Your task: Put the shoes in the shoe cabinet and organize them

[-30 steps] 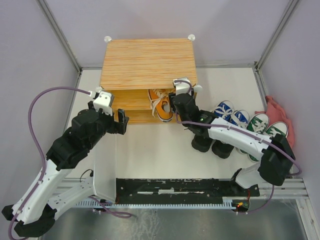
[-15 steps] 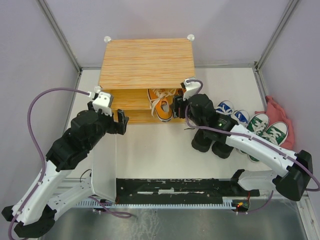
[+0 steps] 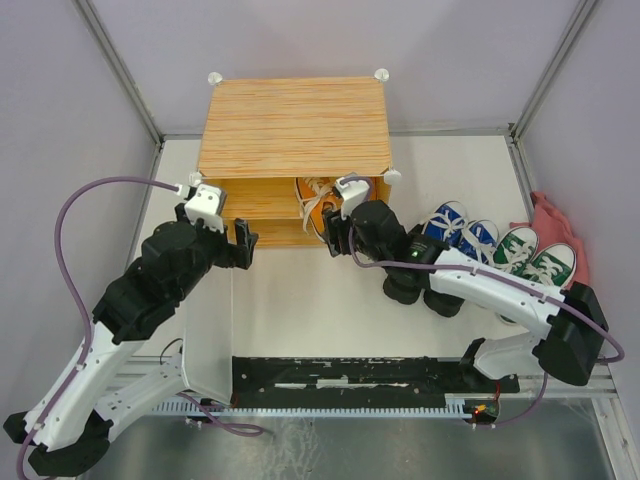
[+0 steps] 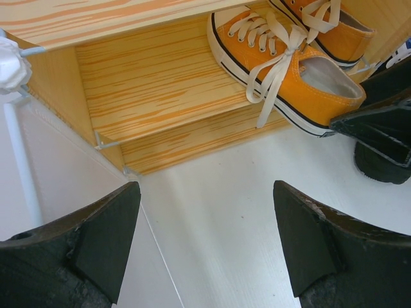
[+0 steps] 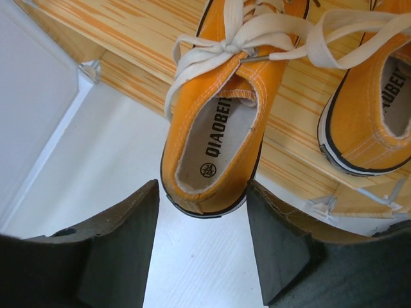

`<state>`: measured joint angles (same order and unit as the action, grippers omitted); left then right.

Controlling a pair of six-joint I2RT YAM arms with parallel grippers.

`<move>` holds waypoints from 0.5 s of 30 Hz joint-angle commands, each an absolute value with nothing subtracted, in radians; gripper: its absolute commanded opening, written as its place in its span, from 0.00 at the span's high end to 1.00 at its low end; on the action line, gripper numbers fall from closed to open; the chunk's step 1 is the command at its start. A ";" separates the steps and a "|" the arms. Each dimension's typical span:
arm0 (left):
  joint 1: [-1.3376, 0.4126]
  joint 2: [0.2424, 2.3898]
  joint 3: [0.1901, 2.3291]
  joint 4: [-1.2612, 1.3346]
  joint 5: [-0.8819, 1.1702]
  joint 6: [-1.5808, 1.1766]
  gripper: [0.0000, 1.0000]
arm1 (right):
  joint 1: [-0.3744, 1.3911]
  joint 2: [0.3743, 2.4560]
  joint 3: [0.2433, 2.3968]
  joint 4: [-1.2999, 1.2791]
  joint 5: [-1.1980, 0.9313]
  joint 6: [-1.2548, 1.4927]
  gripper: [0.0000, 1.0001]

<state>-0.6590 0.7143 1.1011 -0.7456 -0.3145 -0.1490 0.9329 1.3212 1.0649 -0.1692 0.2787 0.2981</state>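
Note:
The shoe cabinet (image 3: 295,125) stands at the back with its front open. Two orange sneakers (image 3: 318,203) lie on its upper shelf. In the right wrist view the left orange sneaker (image 5: 218,135) has its heel over the shelf's front edge, and the other (image 5: 372,122) lies to its right. My right gripper (image 5: 202,224) is open just behind that heel, one finger on each side, not touching it. My left gripper (image 4: 205,237) is open and empty above the white floor in front of the shelf (image 4: 160,83). Black boots (image 3: 425,290), blue sneakers (image 3: 455,225) and green sneakers (image 3: 535,255) stand to the right of the cabinet.
The cabinet's white door panel (image 3: 210,330) lies swung open under my left arm. A pink cloth (image 3: 555,215) lies at the far right wall. A white corner knob (image 4: 9,64) and post mark the cabinet's left front corner. My right gripper's finger (image 4: 379,125) shows beside the orange sneaker (image 4: 282,70).
My right gripper has moved left from the cabinet's right front corner to just behind the left orange sneaker's heel. The left arm has not moved.

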 commanded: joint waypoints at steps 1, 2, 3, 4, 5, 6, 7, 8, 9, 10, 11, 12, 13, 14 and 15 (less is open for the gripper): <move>-0.662 0.699 1.072 -0.755 -0.344 -0.120 0.10 | 0.931 1.370 1.079 -0.100 0.322 0.299 0.38; -0.661 0.697 1.069 -0.754 -0.344 -0.121 0.10 | 0.931 1.381 1.084 -0.100 0.327 0.298 0.41; -0.661 0.697 1.069 -0.754 -0.345 -0.121 0.10 | 0.931 1.391 1.088 -0.100 0.331 0.300 0.43; -0.662 0.695 1.068 -0.754 -0.344 -0.119 0.10 | 0.931 1.396 1.090 -0.100 0.340 0.301 0.47; -0.661 0.694 1.069 -0.754 -0.344 -0.118 0.10 | 0.931 1.398 1.090 -0.096 0.346 0.301 0.55; -0.661 0.694 1.069 -0.755 -0.344 -0.118 0.10 | 0.931 1.394 1.086 -0.089 0.353 0.301 0.65; -0.661 0.694 1.071 -0.755 -0.345 -0.118 0.10 | 0.930 1.385 1.081 -0.080 0.363 0.301 0.76; -0.661 0.694 1.072 -0.755 -0.345 -0.116 0.10 | 0.931 1.375 1.074 -0.066 0.378 0.300 0.82; -0.661 0.693 1.072 -0.755 -0.345 -0.116 0.10 | 0.932 1.361 1.065 -0.050 0.397 0.299 0.87; -0.662 0.693 1.072 -0.755 -0.344 -0.115 0.10 | 0.933 1.348 1.056 -0.032 0.412 0.295 0.91; -0.661 0.694 1.072 -0.755 -0.344 -0.117 0.10 | 0.933 1.335 1.050 -0.017 0.428 0.288 0.96; -0.660 0.694 1.072 -0.755 -0.344 -0.117 0.10 | 0.934 1.322 1.048 -0.004 0.442 0.280 0.98; -0.661 0.693 1.071 -0.755 -0.344 -0.118 0.10 | 0.934 1.314 1.049 0.005 0.458 0.271 0.98; -0.661 0.692 1.072 -0.755 -0.344 -0.118 0.10 | 0.934 1.307 1.052 0.015 0.476 0.262 0.98; -0.661 0.693 1.069 -0.755 -0.344 -0.118 0.10 | 0.934 1.300 1.052 0.034 0.493 0.253 0.98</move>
